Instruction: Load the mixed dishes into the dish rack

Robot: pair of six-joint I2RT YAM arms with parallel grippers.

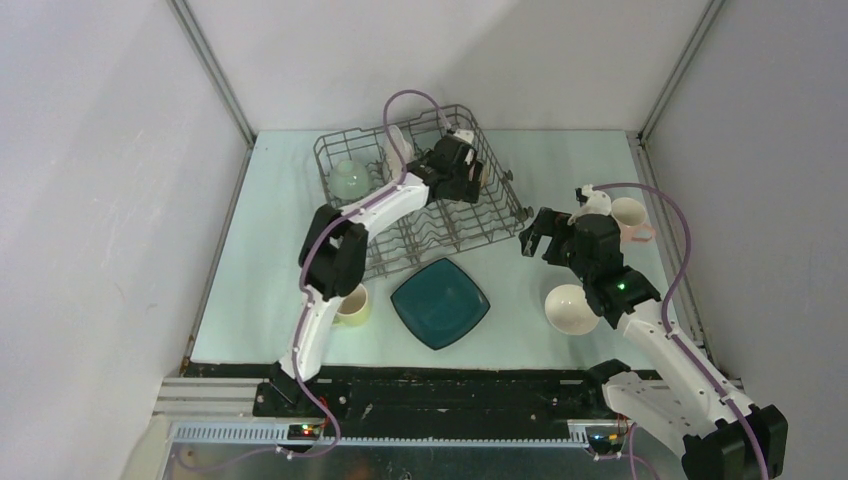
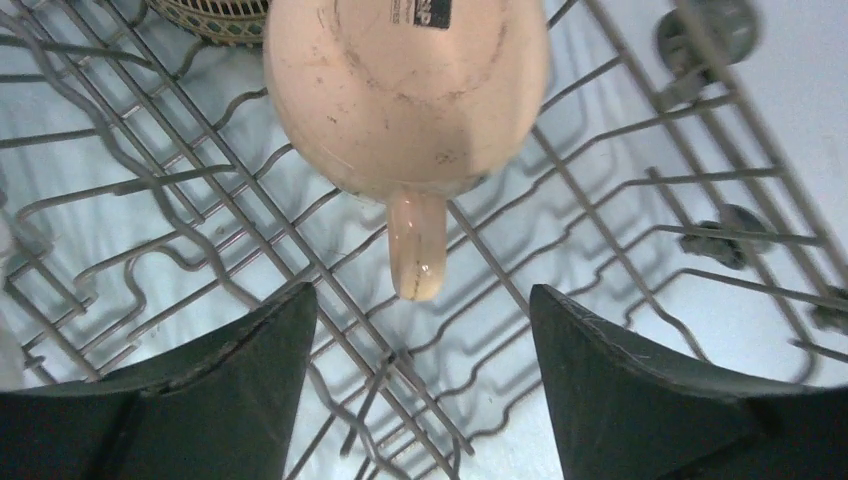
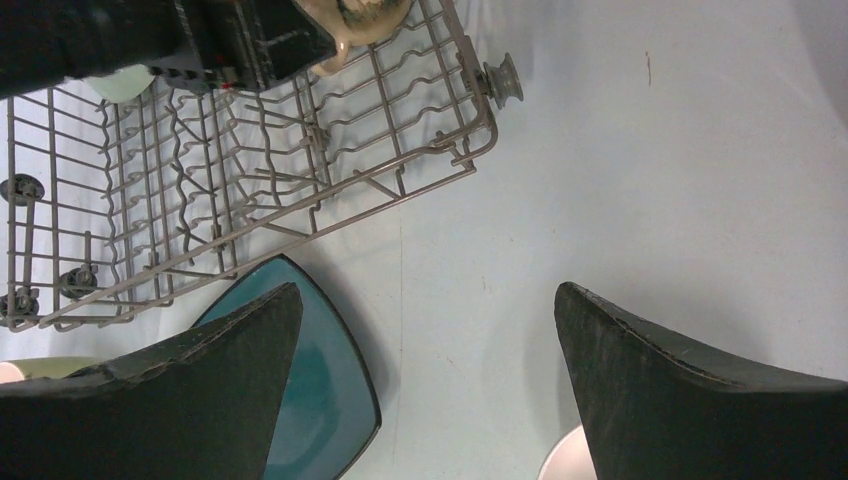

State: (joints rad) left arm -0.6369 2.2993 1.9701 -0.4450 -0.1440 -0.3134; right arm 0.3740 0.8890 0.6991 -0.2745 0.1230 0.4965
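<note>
Left wrist: one mug [image 2: 405, 90], one rack [image 2: 700, 178]

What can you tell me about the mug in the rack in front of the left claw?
The mug is pale tan glazed ceramic, scuffed with dark marks. Its underside faces the wrist camera and carries a dark printed label, so it looks upturned. Its handle points toward the left claw, whose fingers stand open on either side of the handle without touching it. The mug rests on the grey wires of the rack.
</note>
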